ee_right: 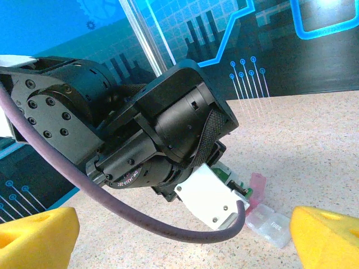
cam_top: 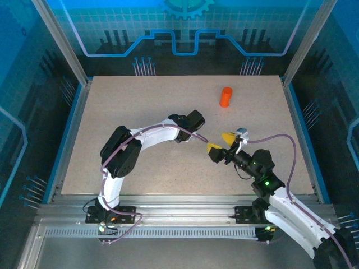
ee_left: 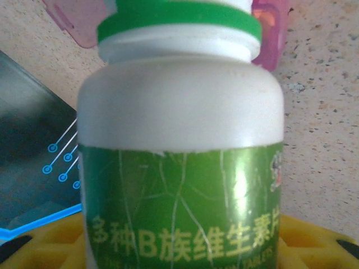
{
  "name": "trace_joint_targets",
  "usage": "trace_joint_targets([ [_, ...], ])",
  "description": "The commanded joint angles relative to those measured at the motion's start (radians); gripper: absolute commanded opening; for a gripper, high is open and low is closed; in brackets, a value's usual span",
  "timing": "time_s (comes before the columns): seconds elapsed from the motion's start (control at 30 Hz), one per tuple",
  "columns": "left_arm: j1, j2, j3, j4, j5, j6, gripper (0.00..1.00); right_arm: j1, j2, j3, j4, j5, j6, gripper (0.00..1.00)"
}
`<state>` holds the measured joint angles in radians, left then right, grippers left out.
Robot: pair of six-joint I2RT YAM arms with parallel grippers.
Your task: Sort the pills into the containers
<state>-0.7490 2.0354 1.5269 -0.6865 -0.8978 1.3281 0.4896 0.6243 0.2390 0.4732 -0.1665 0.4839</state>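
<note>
Our left gripper [ee_left: 179, 249] clamps the green-labelled vitamin bottle [ee_left: 179, 140], with the pink-and-clear pill box [ee_right: 266, 218] just beyond at twelve o'clock. Our right gripper [cam_top: 221, 143] gapes wide and empty at four o'clock of it

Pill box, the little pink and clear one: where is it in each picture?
Top view: too small to tell, somewhere by the left arm's black wrist.
Left wrist: pink part of the pill box peeks over the white bottle, top edge.
Right wrist: bottom right, its clear part below that black wrist.
Shared landmark: the speckled table.
</note>
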Motion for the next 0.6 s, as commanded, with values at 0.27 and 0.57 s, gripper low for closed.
trace_joint_targets([
  [0.27, -0.015, 0.158, 0.012, 0.082, -0.034, 0.094, 0.00, -0.013, -0.012, -0.011, 0.048, -0.014, 0.013, 0.98],
  [0.57, -0.001, 0.111, 0.053, 0.020, -0.010, 0.026, 0.00, -0.016, -0.014, -0.013, 0.049, -0.018, 0.015, 0.98],
])
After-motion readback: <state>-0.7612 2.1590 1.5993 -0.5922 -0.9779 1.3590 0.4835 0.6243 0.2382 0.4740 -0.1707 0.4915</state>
